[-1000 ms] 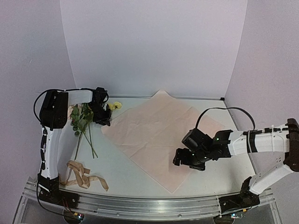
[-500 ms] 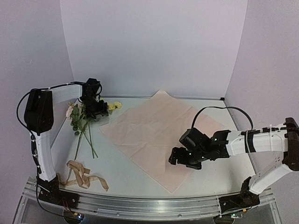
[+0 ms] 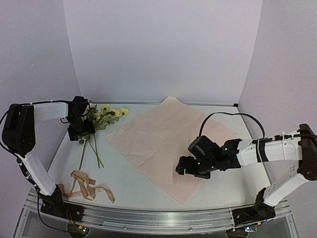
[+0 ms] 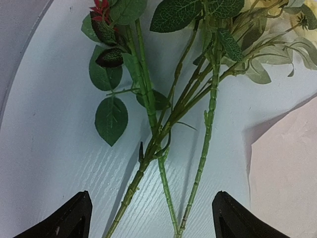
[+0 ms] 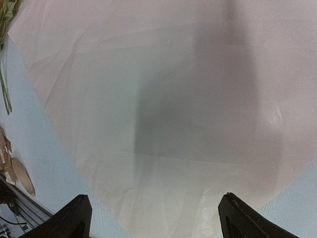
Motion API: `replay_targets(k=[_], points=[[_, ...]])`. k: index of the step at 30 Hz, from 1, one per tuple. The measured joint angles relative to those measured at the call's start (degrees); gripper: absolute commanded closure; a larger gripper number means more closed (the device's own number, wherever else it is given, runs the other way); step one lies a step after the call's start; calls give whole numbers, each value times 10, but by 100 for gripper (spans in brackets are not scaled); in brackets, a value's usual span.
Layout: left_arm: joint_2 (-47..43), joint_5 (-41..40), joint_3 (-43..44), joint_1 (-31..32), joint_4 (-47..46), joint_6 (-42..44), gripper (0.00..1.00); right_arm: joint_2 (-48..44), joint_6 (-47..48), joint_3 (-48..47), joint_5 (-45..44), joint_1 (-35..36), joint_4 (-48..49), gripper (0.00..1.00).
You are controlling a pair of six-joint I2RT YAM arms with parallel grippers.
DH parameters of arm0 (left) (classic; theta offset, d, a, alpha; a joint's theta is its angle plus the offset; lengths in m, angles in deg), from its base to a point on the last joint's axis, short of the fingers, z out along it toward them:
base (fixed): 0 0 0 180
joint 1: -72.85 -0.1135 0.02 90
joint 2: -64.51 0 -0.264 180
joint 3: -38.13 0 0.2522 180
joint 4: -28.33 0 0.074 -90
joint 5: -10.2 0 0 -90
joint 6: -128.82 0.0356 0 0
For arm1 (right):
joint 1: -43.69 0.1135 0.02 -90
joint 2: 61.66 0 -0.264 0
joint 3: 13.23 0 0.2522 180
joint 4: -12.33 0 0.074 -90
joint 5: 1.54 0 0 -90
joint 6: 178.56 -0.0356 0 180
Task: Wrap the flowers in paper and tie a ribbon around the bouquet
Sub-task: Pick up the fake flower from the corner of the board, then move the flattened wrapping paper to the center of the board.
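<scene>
Pink paper (image 3: 158, 139) lies spread flat like a diamond across the middle of the white table (image 3: 129, 186). The flowers (image 3: 101, 115) sit just beside its left corner, blooms toward the back wall and thin stems trailing toward the near edge, while the tan ribbon (image 3: 85, 186) curls loosely at the near left, apart from the paper but right by the stem ends. Over the stems hangs the left gripper (image 4: 153, 223), fingers spread wide and clasping nothing, and the right gripper (image 5: 157, 218) hovers low above the near right part of the sheet, likewise spread wide and empty.
</scene>
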Motion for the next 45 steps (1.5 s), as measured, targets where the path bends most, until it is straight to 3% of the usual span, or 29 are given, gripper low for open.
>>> replay_targets(k=[7, 13, 15, 22, 27, 37, 45], points=[[76, 36, 15, -11, -45, -3, 15, 1, 11, 0, 0, 0, 4, 9], [146, 42, 53, -14, -66, -8, 28, 2, 20, 0, -4, 0, 5, 9], [157, 38, 62, -14, -67, -15, 36, 5, 23, -1, -5, 0, 5, 9], [167, 26, 70, -16, -79, -31, 79, 30, 33, -7, -7, 0, 5, 10], [166, 26, 70, -16, -93, -23, 97, 50, 39, -10, -13, 0, 4, 11], [143, 21, 70, -17, -92, 4, 100, 117, 44, -30, -31, 6, 3, 24], [67, 16, 70, -17, -81, 26, 100, 142, 15, -43, -51, 51, -1, 37]])
